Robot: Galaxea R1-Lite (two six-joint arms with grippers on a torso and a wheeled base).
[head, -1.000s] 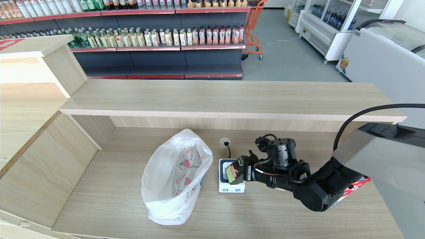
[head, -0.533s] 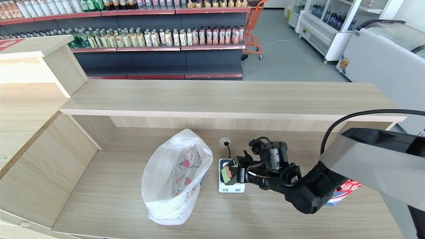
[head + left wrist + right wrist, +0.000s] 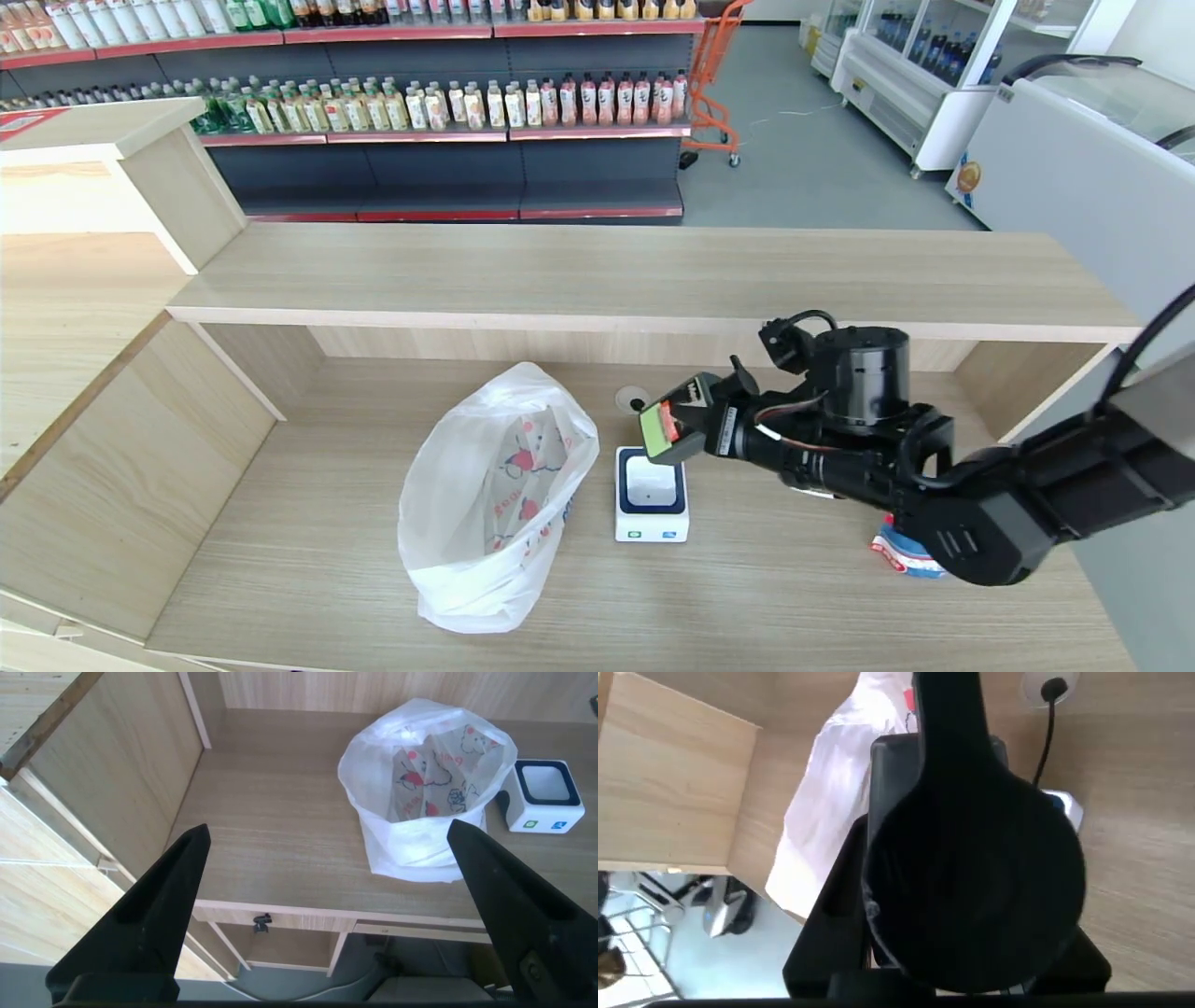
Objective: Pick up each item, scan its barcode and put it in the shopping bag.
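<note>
My right gripper (image 3: 674, 425) pinches the small pack (image 3: 656, 435) above the scanner (image 3: 651, 509), edge toward the shopping bag (image 3: 495, 495); the bag's open mouth lies just to my left; my left gripper (image 3: 327, 831) hangs spread and empty.

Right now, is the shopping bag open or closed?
Open. The shopping bag has its mouth spread wide, and only its own printed film shows through the opening.

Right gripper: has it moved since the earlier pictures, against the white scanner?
Yes. The right gripper, shut on the green item, has risen from over the scanner, clear of it.
</note>
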